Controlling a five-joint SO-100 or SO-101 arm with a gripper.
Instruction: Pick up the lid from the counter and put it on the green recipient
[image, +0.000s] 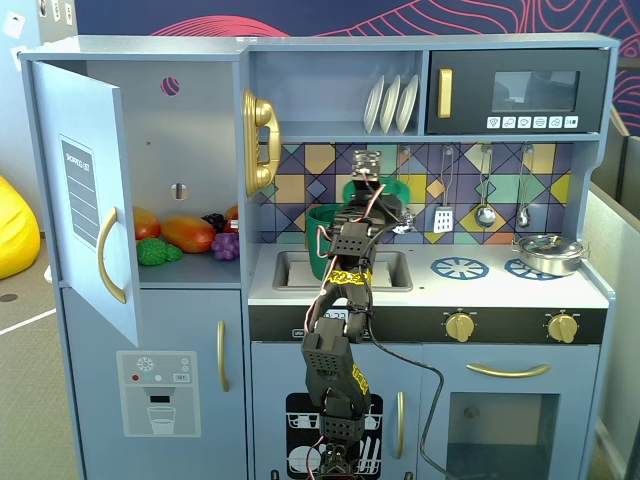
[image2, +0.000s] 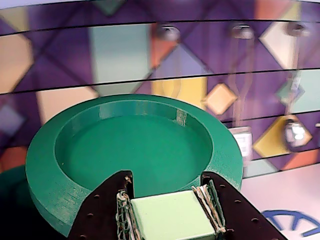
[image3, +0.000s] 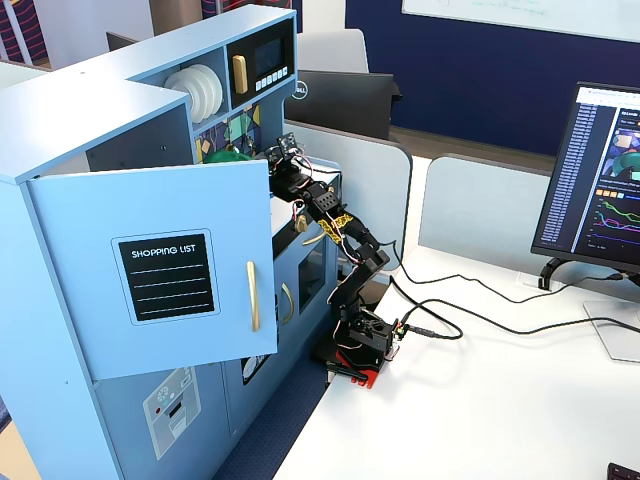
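The lid (image2: 135, 155) is off the bench and in the air, carried near the back edge in front of the tiled wall (image2: 125, 50). In the wrist view its hollow underside faces the camera, so it seems to hang tilted rather than flat. The pincer (image2: 170, 200) is clamped on it at the lower rim, with a dark finger on each side of a pale block.

The green pot (image: 322, 245) stands in the sink (image: 390, 268) at the back left of the bench (image: 500, 290). In the front fixed view the lid (image: 385, 190) sits above the pot and a little to its right. The arm hides much of the pot's rim, so I can't say how well the two line up.

The main risk I see is the tilt. If the lid comes down at this angle, one edge would likely catch the pot's rim, and it could slide off into the sink or nudge the pot over. The hold is only on one edge, so a bump could also twist the lid loose.

The arm (image: 340, 300) rises from its base (image3: 358, 345) in front of the toy kitchen and reaches up and forward over the front edge. Its wrist is bent towards the wall.
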